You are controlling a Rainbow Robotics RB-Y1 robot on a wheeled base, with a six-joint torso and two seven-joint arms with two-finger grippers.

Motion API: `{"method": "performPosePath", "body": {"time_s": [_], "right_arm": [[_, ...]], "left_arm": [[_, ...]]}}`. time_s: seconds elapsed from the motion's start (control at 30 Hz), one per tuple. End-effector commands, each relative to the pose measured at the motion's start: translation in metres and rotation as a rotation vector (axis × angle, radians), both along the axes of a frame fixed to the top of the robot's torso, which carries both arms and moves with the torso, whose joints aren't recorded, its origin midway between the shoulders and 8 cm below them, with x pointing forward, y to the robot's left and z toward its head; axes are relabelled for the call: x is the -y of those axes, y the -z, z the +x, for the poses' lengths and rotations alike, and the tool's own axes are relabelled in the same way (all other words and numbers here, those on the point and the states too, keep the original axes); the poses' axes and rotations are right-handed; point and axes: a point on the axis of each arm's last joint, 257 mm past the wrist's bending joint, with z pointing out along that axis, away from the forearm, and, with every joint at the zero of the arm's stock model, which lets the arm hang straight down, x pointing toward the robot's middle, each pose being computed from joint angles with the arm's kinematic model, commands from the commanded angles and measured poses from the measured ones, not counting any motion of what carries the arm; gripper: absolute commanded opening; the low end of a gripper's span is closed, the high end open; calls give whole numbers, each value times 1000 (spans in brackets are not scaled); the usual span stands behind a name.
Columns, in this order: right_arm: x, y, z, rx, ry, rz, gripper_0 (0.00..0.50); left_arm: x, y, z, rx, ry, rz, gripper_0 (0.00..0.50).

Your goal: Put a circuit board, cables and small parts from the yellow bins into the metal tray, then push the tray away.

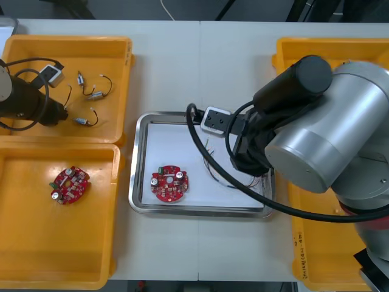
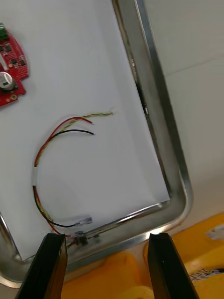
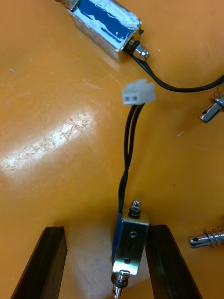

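The metal tray (image 1: 138, 159), white inside, holds a round red circuit board (image 1: 169, 183) and a red and yellow cable (image 2: 44, 145) with black strands. My right gripper (image 2: 109, 267) hangs open over the tray's rim (image 2: 161, 140), with one end of the cable just beyond its fingers and nothing between them. My left gripper (image 3: 105, 266) stands open in the upper left yellow bin (image 1: 67, 45). A small metal part (image 3: 130, 240) with a black lead and white plug (image 3: 137, 91) lies between its fingers, close against one of them.
More small metal parts (image 1: 94, 94) lie in the same bin, one blue-faced (image 3: 105, 25). A second red circuit board (image 1: 69, 184) lies in the lower left bin (image 1: 36, 243). My right arm (image 1: 316, 134) covers the right bins (image 1: 292, 52).
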Motion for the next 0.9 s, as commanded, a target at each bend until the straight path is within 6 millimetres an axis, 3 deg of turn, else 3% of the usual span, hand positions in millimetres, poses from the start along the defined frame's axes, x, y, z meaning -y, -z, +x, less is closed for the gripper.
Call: {"method": "performPosePath", "body": {"time_s": [0.03, 0.2, 0.23, 0.3, 0.33, 0.67, 0.9], "right_arm": [[33, -32, 9, 83, 25, -6, 500], [58, -45, 16, 98, 71, 6, 500], [70, -53, 19, 107, 98, 23, 500], [82, -60, 24, 100, 130, 54, 500], [87, -62, 26, 96, 145, 69, 500], [142, -81, 49, 28, 323, 235, 500], [163, -87, 65, -4, 503, 349, 500]], "left_arm": [[20, -20, 16, 45, 62, 17, 500], [22, -18, 16, 41, 64, 12, 500], [22, -18, 16, 41, 64, 12, 431], [22, -17, 15, 40, 64, 12, 99], [22, -17, 15, 40, 64, 12, 4], [17, -19, 13, 33, 51, 12, 0], [0, -33, 3, 5, 9, -24, 1]]}}
